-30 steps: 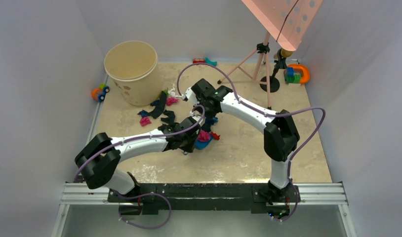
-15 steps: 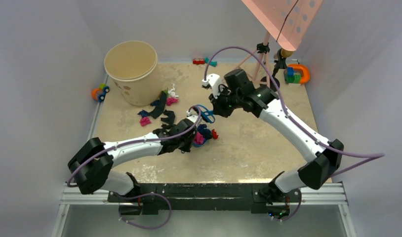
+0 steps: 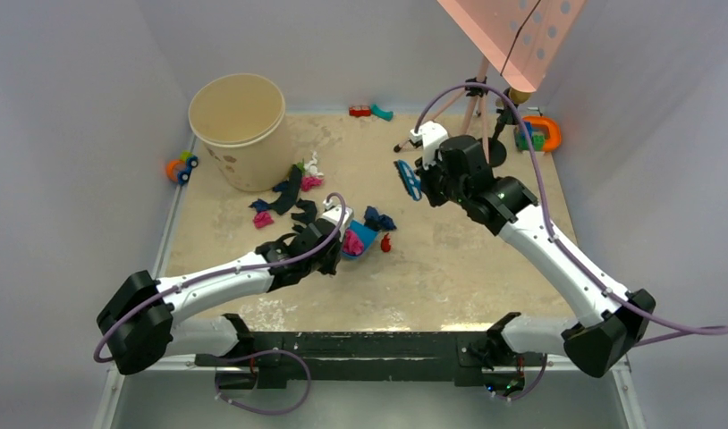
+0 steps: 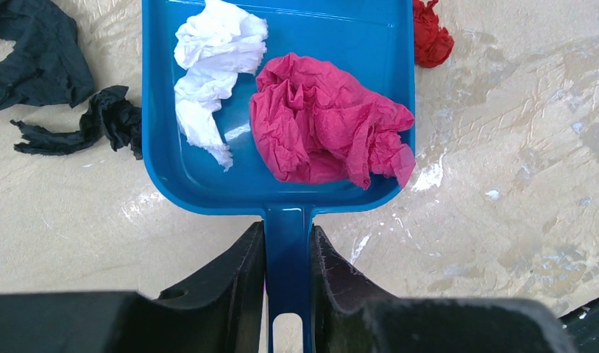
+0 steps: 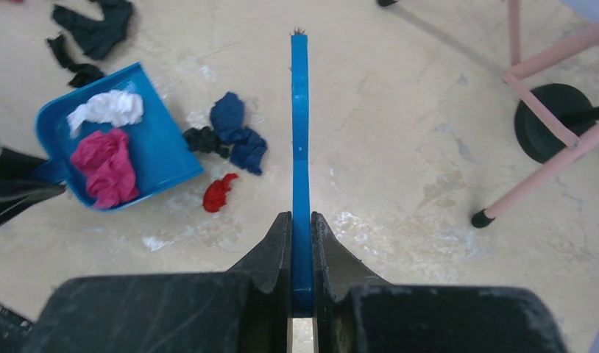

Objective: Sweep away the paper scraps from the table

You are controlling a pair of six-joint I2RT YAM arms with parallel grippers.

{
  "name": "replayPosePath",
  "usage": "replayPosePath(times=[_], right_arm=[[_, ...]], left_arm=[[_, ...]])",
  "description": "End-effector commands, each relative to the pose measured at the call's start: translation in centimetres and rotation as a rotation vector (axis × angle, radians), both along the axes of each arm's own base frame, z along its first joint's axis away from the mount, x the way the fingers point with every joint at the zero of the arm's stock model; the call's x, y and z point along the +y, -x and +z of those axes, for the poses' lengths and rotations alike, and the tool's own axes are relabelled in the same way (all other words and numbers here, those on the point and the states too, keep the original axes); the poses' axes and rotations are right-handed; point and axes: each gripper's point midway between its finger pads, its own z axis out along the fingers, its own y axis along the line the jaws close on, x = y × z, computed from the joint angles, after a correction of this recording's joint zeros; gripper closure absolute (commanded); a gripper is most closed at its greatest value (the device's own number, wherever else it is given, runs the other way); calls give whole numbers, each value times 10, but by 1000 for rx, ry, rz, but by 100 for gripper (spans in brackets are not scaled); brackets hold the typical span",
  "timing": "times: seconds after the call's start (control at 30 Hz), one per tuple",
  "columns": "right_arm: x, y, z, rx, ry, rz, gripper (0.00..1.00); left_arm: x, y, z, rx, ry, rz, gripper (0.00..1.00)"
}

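My left gripper [image 4: 288, 232] is shut on the handle of the blue dustpan [image 4: 282, 169], which is held a little above the table [image 3: 450, 268]. A white scrap [image 4: 212, 59] and a magenta scrap [image 4: 326, 125] lie in the pan. A red scrap [image 4: 431, 37] lies just outside its right front corner, and black scraps [image 4: 98, 121] lie to its left. My right gripper [image 5: 301, 220] is shut on a blue brush [image 5: 300, 132], held above the table back right of the pan [image 3: 360, 239]. Navy scraps [image 5: 238, 136] and the red scrap [image 5: 217, 193] lie between pan and brush. More black and pink scraps [image 3: 289, 195] lie near the bucket.
A beige bucket [image 3: 238, 130] stands at the back left, with an orange and blue toy car [image 3: 181, 166] beside it. Red and teal blocks [image 3: 369, 112] lie at the back edge. A pink tripod stand [image 3: 472, 107], a black round base [image 3: 489, 152] and coloured toys [image 3: 537, 134] stand at the back right.
My right arm has swung the brush up and away from the pan to the back right. My left arm has drawn back a little with the pan. Navy and red scraps now show beside the pan.
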Motion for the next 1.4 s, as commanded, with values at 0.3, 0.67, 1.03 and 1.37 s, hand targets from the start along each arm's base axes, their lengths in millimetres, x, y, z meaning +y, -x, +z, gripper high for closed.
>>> replayPosePath(times=[0.3, 0.67, 1.03, 1.37], right_arm=[[12, -74, -70, 120, 220, -146, 100], [98, -22, -100, 326, -40, 283, 100], [82, 23, -59, 304, -141, 318, 100], [50, 8, -13, 114, -151, 128, 100]], left_arm=[[-19, 2, -16, 88, 8, -38, 100], [-24, -2, -34, 148, -53, -23, 100], [-18, -11, -25, 84, -64, -5, 100], [-15, -14, -22, 46, -55, 4, 100]])
